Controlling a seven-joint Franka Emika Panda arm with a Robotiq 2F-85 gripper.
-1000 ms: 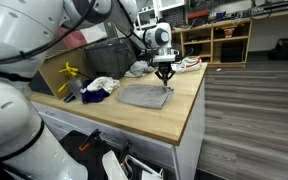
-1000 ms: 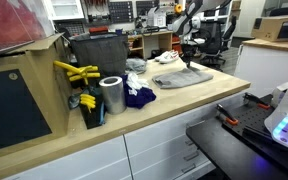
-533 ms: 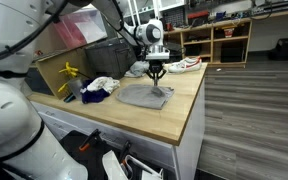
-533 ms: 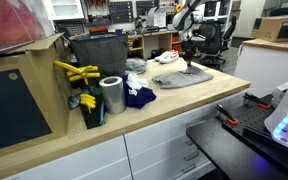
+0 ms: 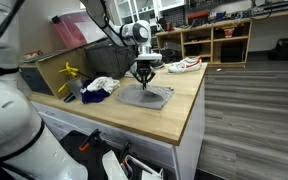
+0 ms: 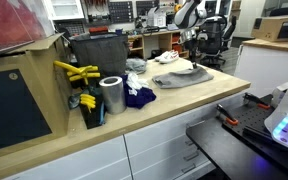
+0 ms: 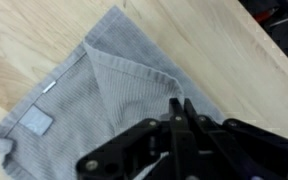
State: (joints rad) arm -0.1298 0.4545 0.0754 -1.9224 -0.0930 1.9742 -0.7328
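Observation:
A grey towel [image 5: 150,99] lies on the wooden bench top, also seen in an exterior view [image 6: 174,79]. My gripper [image 5: 144,75] hangs just above it, toward its far side [image 6: 191,63]. In the wrist view the fingers [image 7: 181,108] are shut together, pinching a raised fold of the towel [image 7: 74,110]. A flap is pulled up from one corner across the cloth. A small label shows near the towel's lower left corner.
A blue cloth [image 6: 139,97] and a white cloth [image 5: 102,84] lie beside the towel. A metal can [image 6: 111,95], yellow clamps [image 6: 74,72] and a dark bin [image 6: 99,55] stand nearby. A white and red shoe [image 5: 187,64] sits at the bench's far end.
My gripper has moved across the towel toward the bin side, dragging the pinched edge with it, so the towel is folding over itself.

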